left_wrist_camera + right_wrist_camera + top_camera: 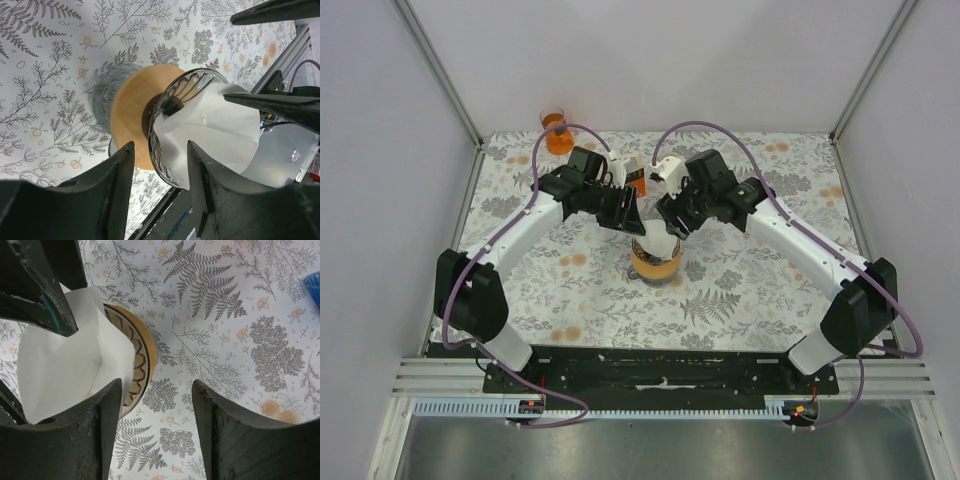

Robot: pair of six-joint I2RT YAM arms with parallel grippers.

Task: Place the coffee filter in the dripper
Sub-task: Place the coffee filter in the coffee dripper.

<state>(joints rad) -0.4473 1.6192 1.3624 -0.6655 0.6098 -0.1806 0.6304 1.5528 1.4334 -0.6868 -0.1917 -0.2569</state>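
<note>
The dripper (656, 262) stands mid-table on a wooden collar (131, 116). The white coffee filter (658, 240) sits in its mouth and rises above the rim. In the left wrist view the filter (220, 132) only partly fills the ribbed glass cone (165, 150). My left gripper (160, 172) is open, its fingers straddling the cone's near rim without pinching it. From the right wrist, the filter (60, 360) covers most of the dripper (142, 360). My right gripper (157, 407) is open over the cloth, its left finger (107, 410) right beside the filter's edge. Both grippers (630, 215) (672, 222) hover close together above the dripper.
An orange cup (558, 131) stands at the back left corner. A small orange and black object (636, 181) sits just behind the grippers. A blue thing (314, 284) peeks in at the right wrist view's edge. The table's front rail (165, 215) runs below the dripper.
</note>
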